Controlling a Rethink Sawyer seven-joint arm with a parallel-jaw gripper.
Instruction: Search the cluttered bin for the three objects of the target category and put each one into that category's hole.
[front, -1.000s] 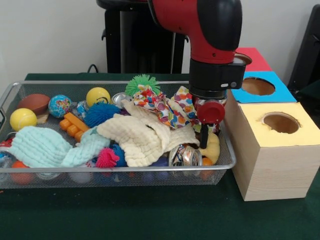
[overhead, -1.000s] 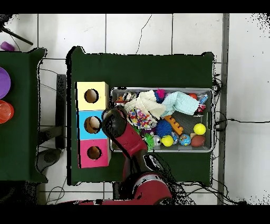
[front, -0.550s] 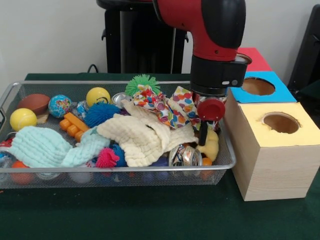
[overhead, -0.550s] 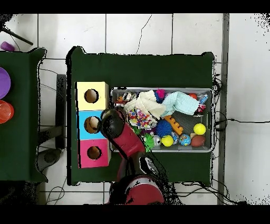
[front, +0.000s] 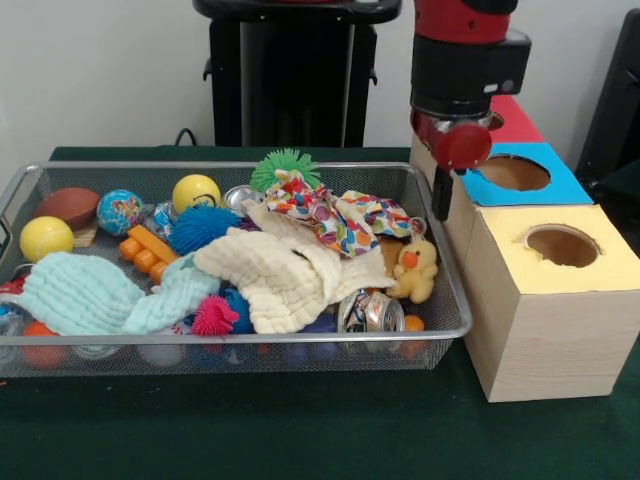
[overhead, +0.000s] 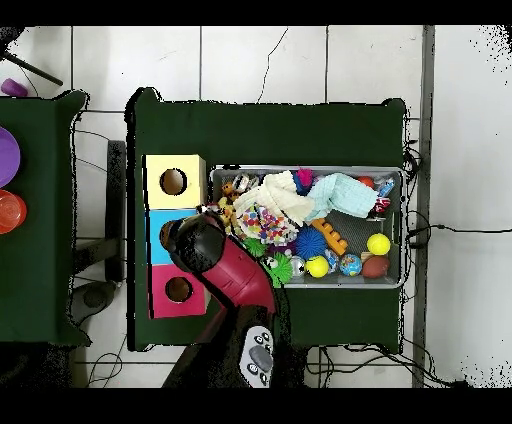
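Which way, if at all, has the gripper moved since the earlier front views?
Yes. The gripper has risen out of the wire bin and shifted right, toward the blue box.

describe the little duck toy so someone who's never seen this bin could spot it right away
Start at the wire mesh bin and go to the end nearest the row of boxes with holes, beside the yellow-topped box. There the duck toy sits between the cream cloth and the bin's wall, just above a crushed can. It is the only plush animal there: yellow with an orange beak.
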